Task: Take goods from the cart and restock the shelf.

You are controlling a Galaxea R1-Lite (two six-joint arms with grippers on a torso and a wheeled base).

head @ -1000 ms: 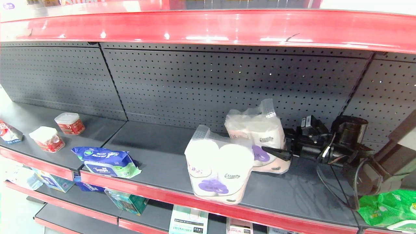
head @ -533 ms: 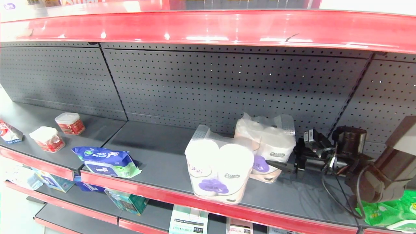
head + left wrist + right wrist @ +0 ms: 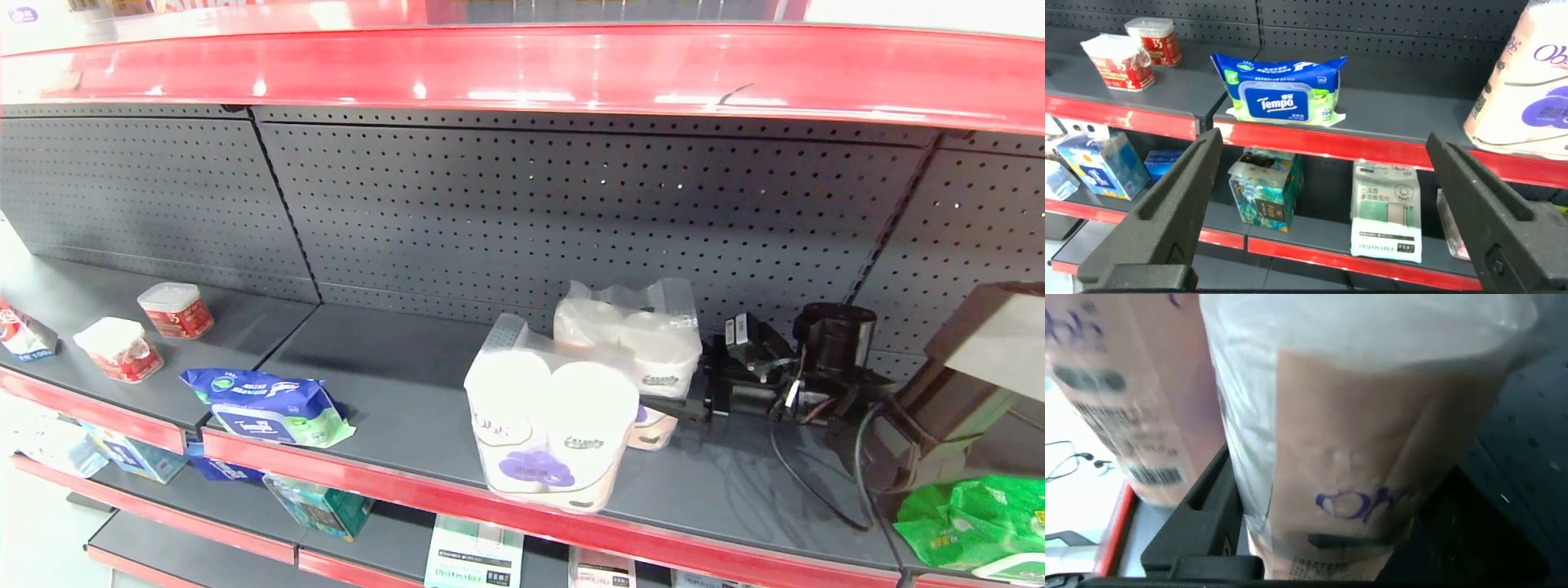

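Two clear-wrapped packs of white toilet rolls are on the grey shelf [image 3: 392,367]. The front pack [image 3: 551,416] stands at the shelf's red front edge. Just behind it and to its right is the second pack [image 3: 629,339], with my right gripper [image 3: 676,406] shut on its lower part from the right. In the right wrist view this pack [image 3: 1372,449] sits between the black fingers [image 3: 1196,510]. I cannot tell whether its base touches the shelf. My left gripper [image 3: 1323,216] is open with nothing in it, lower down, facing the shelf fronts.
Two red tubs [image 3: 175,310] [image 3: 118,349] and a blue wipes pack [image 3: 265,406] lie on the shelf's left part. A green pack [image 3: 971,523] is at the lower right. The pegboard back wall [image 3: 522,212] and a red upper shelf edge [image 3: 522,69] bound the space. Boxed goods fill lower shelves.
The right gripper has turned the held pack and carried it left, so it now sits closer behind the front pack. The front pack has not moved.
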